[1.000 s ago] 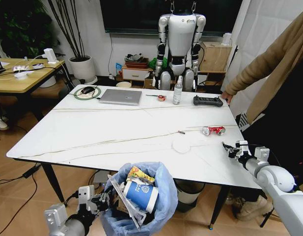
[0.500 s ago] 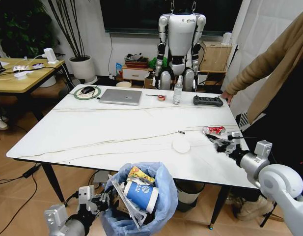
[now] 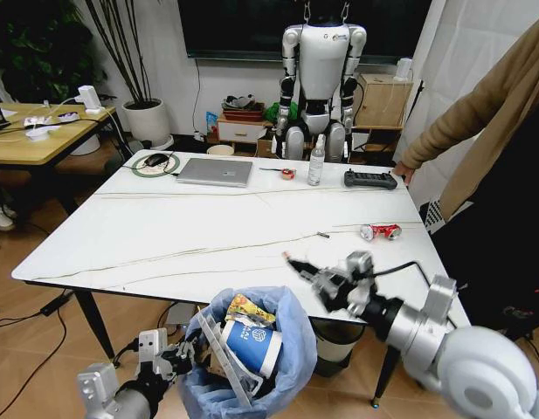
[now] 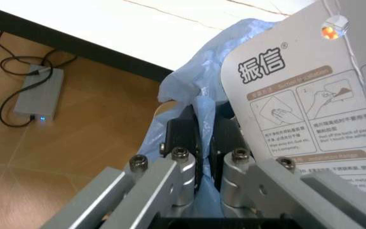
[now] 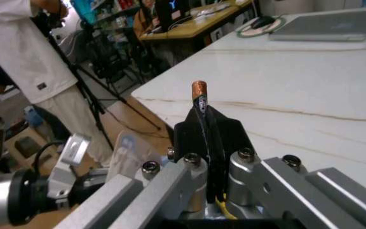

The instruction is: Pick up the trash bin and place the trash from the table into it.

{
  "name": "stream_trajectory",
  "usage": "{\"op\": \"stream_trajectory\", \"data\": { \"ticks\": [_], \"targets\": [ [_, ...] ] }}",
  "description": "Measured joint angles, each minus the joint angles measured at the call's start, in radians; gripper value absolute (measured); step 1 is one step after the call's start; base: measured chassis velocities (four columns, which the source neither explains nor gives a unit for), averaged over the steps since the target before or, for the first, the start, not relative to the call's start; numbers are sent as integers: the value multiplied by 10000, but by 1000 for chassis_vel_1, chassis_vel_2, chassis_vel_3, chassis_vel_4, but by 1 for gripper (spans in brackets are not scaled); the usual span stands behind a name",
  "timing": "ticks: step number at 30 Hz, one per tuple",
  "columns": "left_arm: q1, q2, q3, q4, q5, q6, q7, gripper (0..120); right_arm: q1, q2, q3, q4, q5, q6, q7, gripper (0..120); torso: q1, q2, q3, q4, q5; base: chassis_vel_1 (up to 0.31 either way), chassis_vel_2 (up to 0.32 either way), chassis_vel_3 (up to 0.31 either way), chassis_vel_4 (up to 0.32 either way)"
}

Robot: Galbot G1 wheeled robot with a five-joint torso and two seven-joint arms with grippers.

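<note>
White glossy worktop (image 3: pixel 164 227) with thin crack-like lines stretches ahead of you, a parked humanoid robot (image 3: pixel 321 78) standing behind it. You hold the trash bin (image 3: pixel 282 371), lined with a light-blue bag, just below the near edge: the left gripper (image 4: pixel 199 143) has its jaws pressed together on the bag and rim. Inside you can see a blue paper cup (image 3: pixel 249 345), a yellow wrapper (image 3: pixel 243 307) and a printed card (image 4: pixel 297 95), so much of the job looks done. Your right gripper (image 5: pixel 208 124) hangs over the near edge just beside the bin, jaws pinching a small cylindrical battery (image 5: pixel 199 93) with a copper-coloured tip. It is not yet dropped in. A crushed red-silver can (image 3: pixel 380 231) and a tiny dark bit (image 3: pixel 323 235) lie on the worktop, so those are left. As for writing, the card reads "振信" above small instruction pictures; its fine print is too small to trust, and the cup's white mark is unreadable
</note>
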Motion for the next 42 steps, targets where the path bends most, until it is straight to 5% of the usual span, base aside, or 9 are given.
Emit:
{"op": "stream_trajectory", "data": {
  "ticks": [9,19,34,42],
  "targets": [
    [118,-47,-5,-136,65,7,0,0,-7,-21,-1106,-433,-676,103,-33,0,0,0,0,0,2,0,0,0,0],
    [158,-76,-4,-149,128,10,1,0,-156,39,-1058,-506,-942,119,-52,0,0,0,0,0,1,0,0,0,0],
    [124,-73,31,-156,150,13,9,0,-268,105,-697,-471,-956,110,-35,55,0,0,1,-1,0,0,0,0,0],
    [243,-60,32,-156,176,13,15,0,1098,738,-159,-1479,-584,218,1059,85,0,0,2,0,2,0,0,0,0]
  ]
}}
